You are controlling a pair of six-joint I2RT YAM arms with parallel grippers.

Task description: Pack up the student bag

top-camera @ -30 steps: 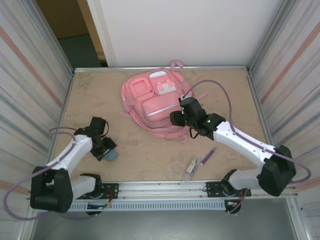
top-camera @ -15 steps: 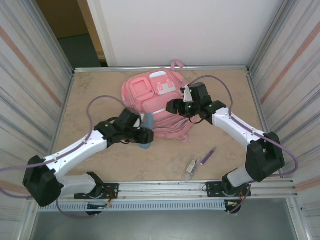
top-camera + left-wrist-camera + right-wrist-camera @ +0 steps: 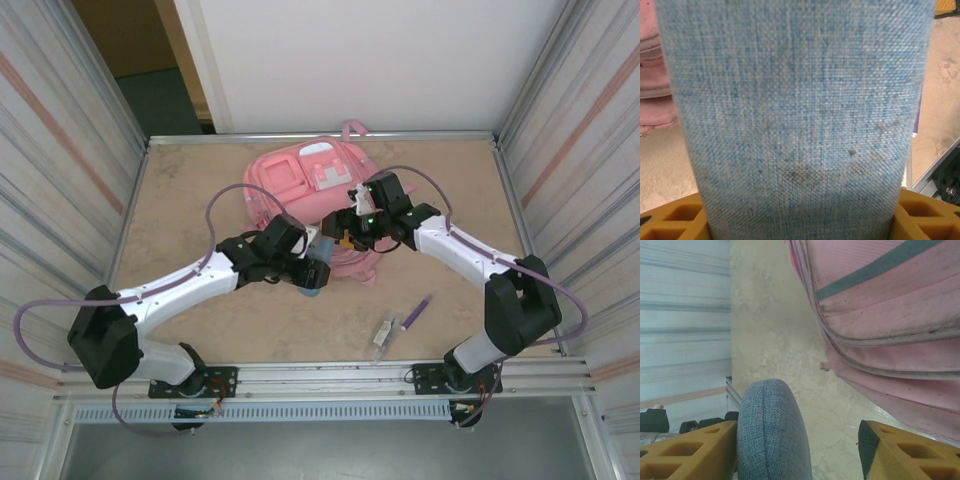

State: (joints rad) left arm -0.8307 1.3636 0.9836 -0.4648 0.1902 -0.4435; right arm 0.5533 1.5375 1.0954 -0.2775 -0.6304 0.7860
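- The table point(image 3: 200, 200) is a beige surface with striped walls on both sides and a white wall at the far end.
- The student bag point(image 3: 295, 190) lies flat in the far middle of the table. Its front pockets look up, and a pink loop at its top points to the far wall. The pockets that I can see are zipped.
- My left arm is stretched out long, from its base at the near left corner diagonally to the near edge of the bag.
- My right arm goes up from its base at the near right. It bends at the elbow close to the right wall, and the forearm reaches left to the near right side of the bag.
- My two grippers meet just beside the near edge of the bag.
- My left gripper point(image 3: 308, 265) is closed on a blue fabric object point(image 3: 800, 115), which stands between its yellow fingers point(image 3: 675, 222).
- My right gripper point(image 3: 797, 427) has its jaws apart, with the rounded end of the same object between them. The object lies against one finger point(image 3: 690, 450), and there is a clear gap to the other finger point(image 3: 905, 452).
- A purple pen point(image 3: 417, 313) lies on the table near the front rail, well apart from the bag.
- A small clear packet point(image 3: 383, 333) lies just beside the pen. I cannot tell what is in it.
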